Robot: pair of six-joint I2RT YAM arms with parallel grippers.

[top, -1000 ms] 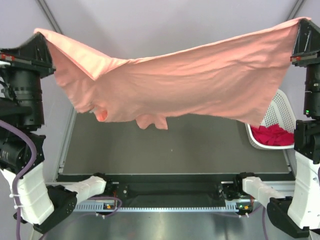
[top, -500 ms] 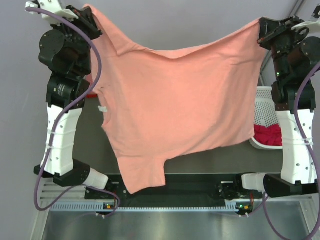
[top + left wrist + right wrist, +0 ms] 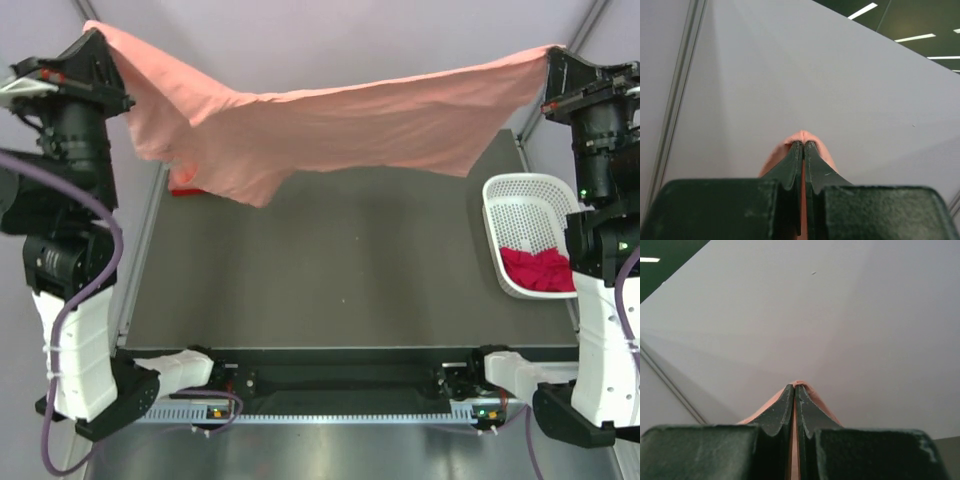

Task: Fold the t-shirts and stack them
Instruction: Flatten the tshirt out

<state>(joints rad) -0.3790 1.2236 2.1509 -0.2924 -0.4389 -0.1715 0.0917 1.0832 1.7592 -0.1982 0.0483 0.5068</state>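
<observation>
Kim: Both arms have swung the salmon-pink t-shirt (image 3: 330, 125) out; half a second ago it hung like a curtain near the bases, now it stretches as a shallow sheet over the far end of the table (image 3: 340, 270)
Ravi: And the grips?
Kim: The left gripper (image 3: 803, 146) is pinched tight on one corner and the right gripper (image 3: 794, 388) on the other, with only a nub of pink past each pair of jaws (little cloth to spare)
Ravi: So a slip is the worry
Kim: I think so. A hard pull apart could drag a corner free and drop the shirt crumpled. The left side also sags, its sleeve dangling just above a coral-red t-shirt (image 3: 185, 189) at the far left, so lowering there could land on it
Ravi: Room to lay it?
Kim: Middle and near side are bare. The white basket (image 3: 535, 210), holding the magenta-red t-shirt (image 3: 538, 268), sits at the right edge, where the hem could catch its rim
</observation>
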